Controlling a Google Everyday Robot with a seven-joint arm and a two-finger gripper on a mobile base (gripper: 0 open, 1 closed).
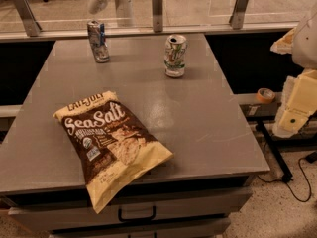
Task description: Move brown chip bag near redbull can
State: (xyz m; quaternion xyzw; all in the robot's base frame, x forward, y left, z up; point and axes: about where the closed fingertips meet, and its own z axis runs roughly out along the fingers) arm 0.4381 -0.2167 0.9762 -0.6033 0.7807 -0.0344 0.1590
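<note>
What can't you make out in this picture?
Camera view:
Gripper, right of the table: partly cut off by the frame's right edge.
Chip bag: small print below Sea Salt too small to read.
Redbull can: label blurred, far side hidden by the can itself.

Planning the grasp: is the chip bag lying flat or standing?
Flat: the chip bag lies label up, one end past the table edge. Gripper at far right.

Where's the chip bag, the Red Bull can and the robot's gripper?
brown chip bag (111, 143): camera view, its dark middle.
redbull can (98, 42): camera view, its side.
gripper (294, 108): camera view, pale body at right edge.
</note>
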